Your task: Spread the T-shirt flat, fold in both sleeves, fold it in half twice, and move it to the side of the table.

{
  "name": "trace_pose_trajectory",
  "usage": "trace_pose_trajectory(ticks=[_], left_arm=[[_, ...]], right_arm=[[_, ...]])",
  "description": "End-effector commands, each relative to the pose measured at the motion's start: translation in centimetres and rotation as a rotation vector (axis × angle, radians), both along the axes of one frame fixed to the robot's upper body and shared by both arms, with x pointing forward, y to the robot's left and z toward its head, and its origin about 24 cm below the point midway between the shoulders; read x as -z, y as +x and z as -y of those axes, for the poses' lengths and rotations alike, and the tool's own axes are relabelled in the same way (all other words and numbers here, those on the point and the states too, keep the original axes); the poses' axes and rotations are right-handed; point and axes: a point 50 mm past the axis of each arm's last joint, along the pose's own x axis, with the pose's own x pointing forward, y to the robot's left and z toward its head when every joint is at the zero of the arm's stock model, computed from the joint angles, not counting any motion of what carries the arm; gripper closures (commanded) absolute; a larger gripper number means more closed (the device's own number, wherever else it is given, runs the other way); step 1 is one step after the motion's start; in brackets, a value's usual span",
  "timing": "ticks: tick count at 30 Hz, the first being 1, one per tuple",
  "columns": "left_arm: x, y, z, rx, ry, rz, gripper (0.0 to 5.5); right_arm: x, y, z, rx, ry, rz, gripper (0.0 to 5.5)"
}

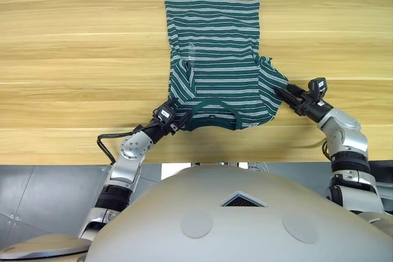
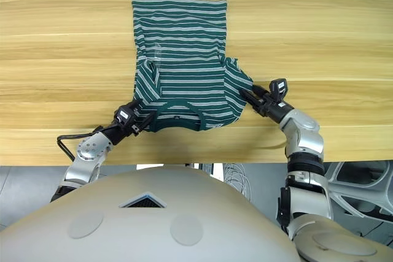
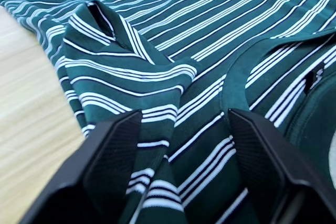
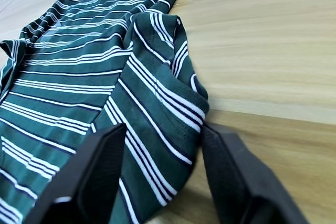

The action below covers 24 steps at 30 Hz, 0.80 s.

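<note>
1. T-shirt (image 1: pixel 214 47) lies on the wooden table (image 1: pixel 73 59), roughly central, hem at the far end and collar (image 1: pixel 212 116) toward the robot. The body looks mostly smoothed.
2. Only the left sleeve sits folded in over the chest: left sleeve (image 3: pixel 121 61) is a narrow flap, right sleeve (image 4: pixel 163 51) still sticks out past the body's edge. Sleeve step isn't done, so folding in the right sleeve is probably next.
3. Left gripper (image 1: pixel 174 115) is at the near left shoulder corner, beside the collar. Its fingers (image 3: pixel 113 150) stand apart with striped cloth running between them, not pinched.
4. Right gripper (image 1: pixel 287 95) is at the near right shoulder, on the outer edge of the unfolded sleeve. Its fingers (image 4: pixel 100 166) are also spread, straddling the fabric edge.
5. Placement makes sense: the left gripper can stay at its shoulder while the right one folds the right sleeve inward, keeping the fold square.
6. Can't tell from the wrist views whether either gripper has a finger under the cloth or is only resting on top.
</note>
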Motion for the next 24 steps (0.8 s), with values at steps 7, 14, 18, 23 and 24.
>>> trace_pose_trajectory(ticks=[7,14,18,23,24], left_arm=[[0.0,0.3,0.0,0.011,0.017,0.021,2.58],[0.0,0.4,0.1,0.013,0.014,0.025,2.58],[-0.1,0.5,0.2,0.021,0.012,0.029,2.58],[-0.1,0.7,0.4,0.032,0.006,0.033,2.58],[-0.1,0.7,0.5,0.032,0.005,0.033,2.58]], right_arm=[[-1.4,1.2,-0.7,-0.030,-0.038,0.110,4.86],[-3.5,1.2,-3.4,-0.207,-0.087,0.225,5.46],[-3.5,0.8,-5.9,-0.385,-0.176,0.226,5.46],[-3.2,0.6,-8.0,-0.541,-0.286,0.221,5.46],[-3.2,0.6,-8.3,-0.557,-0.295,0.223,5.46]])
